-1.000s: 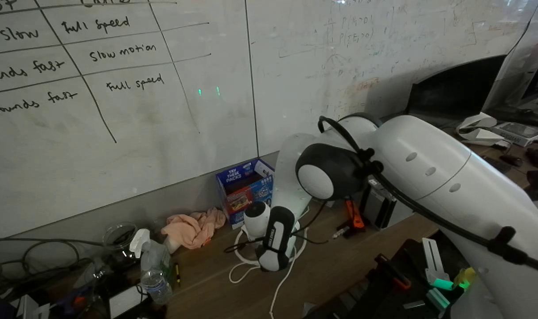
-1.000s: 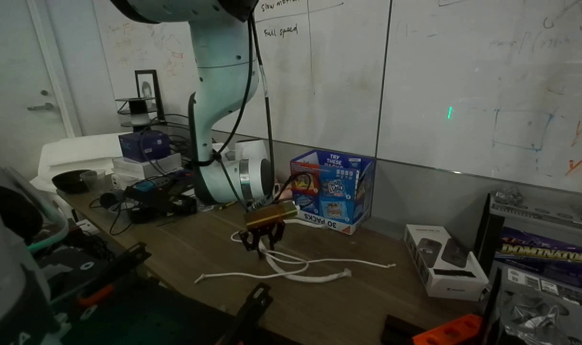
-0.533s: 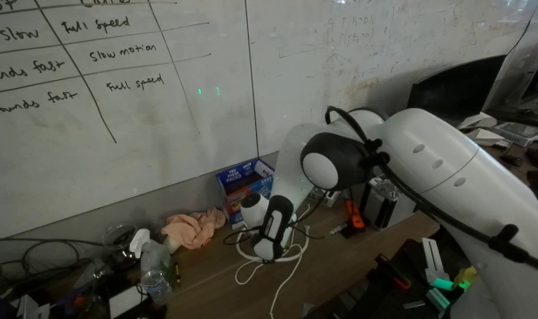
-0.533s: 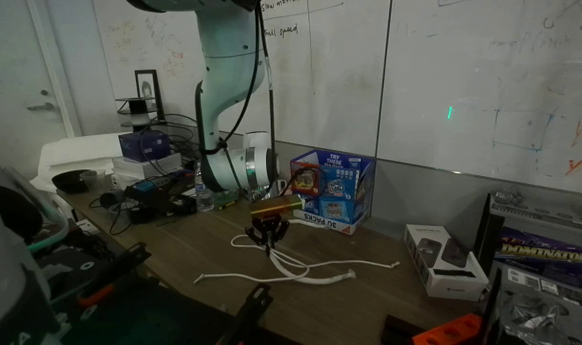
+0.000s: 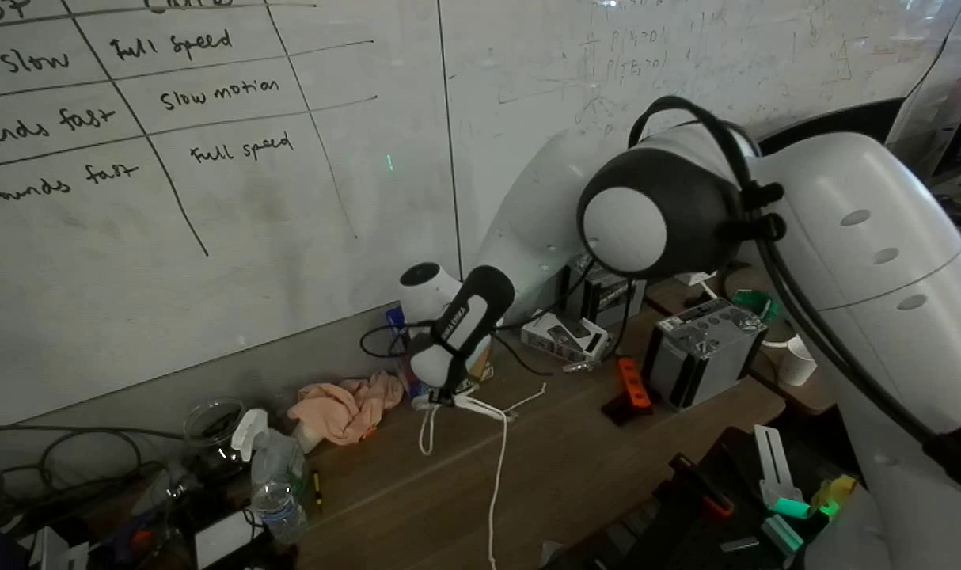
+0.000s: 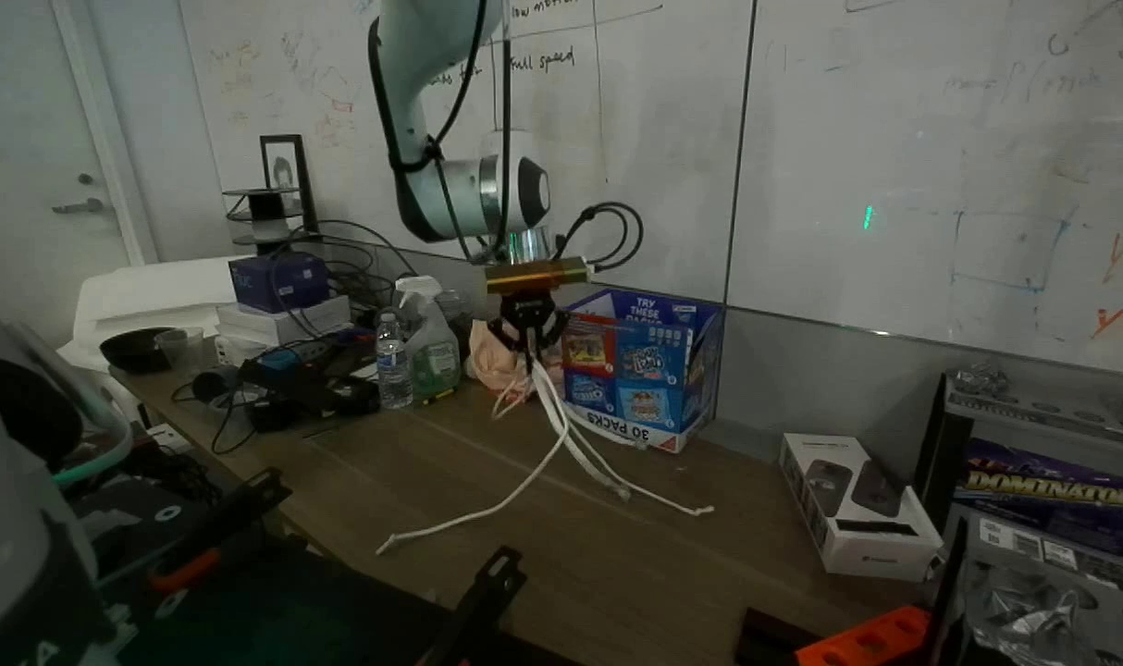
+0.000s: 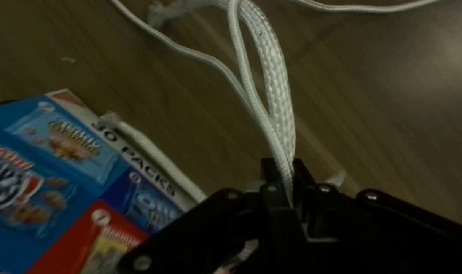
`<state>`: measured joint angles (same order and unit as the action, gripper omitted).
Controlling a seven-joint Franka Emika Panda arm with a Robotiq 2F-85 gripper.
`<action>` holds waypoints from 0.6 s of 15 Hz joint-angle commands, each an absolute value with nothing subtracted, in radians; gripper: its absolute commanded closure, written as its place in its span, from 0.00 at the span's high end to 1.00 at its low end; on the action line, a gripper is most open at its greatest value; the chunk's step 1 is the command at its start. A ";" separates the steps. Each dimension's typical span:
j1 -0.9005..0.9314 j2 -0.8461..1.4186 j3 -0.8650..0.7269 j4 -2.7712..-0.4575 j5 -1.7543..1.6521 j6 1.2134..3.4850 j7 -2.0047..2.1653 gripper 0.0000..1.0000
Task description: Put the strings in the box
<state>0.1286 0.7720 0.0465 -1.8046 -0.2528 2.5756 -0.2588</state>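
My gripper (image 6: pixel 531 363) is shut on the white strings (image 6: pixel 556 412) and holds them above the table, left of the box in that exterior view. From the fingertips the strings hang down in a bundle, and their loose ends trail over the wood. In the wrist view, a loop of the strings (image 7: pixel 279 91) runs up from between the dark fingers (image 7: pixel 270 171). The blue box (image 6: pixel 649 370) stands upright with its top open, against the wall. Its printed side (image 7: pixel 75 152) fills the lower left of the wrist view, with one strand lying along its bottom edge.
A pinkish cloth (image 5: pixel 346 408) lies beside the box, near a spray bottle (image 6: pixel 432 356) and a water bottle (image 6: pixel 393 365). A white phone carton (image 6: pixel 848 518) and a grey device (image 5: pixel 706 352) with an orange part (image 5: pixel 632 384) occupy the opposite side. The whiteboard (image 6: pixel 635 166) rises behind.
The jaws have shut on the strings. My gripper has risen from near the tabletop and lifted the middle of the strings, dragging their ends together across the table.
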 commanded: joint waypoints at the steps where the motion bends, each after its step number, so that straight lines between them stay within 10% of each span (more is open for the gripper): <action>1: 0.128 0.642 0.058 -1.765 -0.197 2.504 -0.171 0.03; 9: 0.161 0.493 0.022 -1.481 -0.128 2.262 0.150 0.03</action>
